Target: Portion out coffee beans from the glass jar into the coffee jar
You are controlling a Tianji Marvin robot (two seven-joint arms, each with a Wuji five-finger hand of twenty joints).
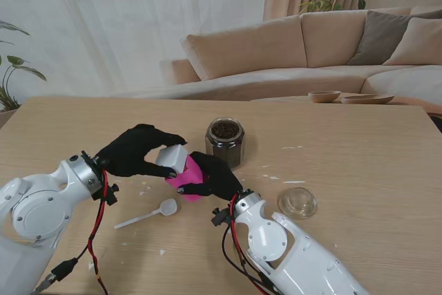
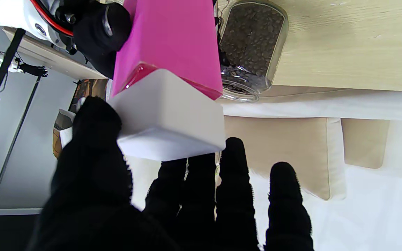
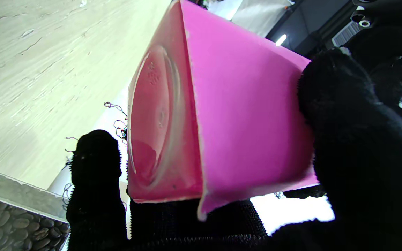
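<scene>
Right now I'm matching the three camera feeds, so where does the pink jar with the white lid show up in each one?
Stand view: pink jar sits mid-table, held between both robot hands, nearer to me than the glass jar of beans.
Left wrist view: pink jar fills the middle, its white lid gripped by the fingers.
Right wrist view: pink jar fills the frame, base showing.
Shared landmark: the glass jar of beans.
</scene>
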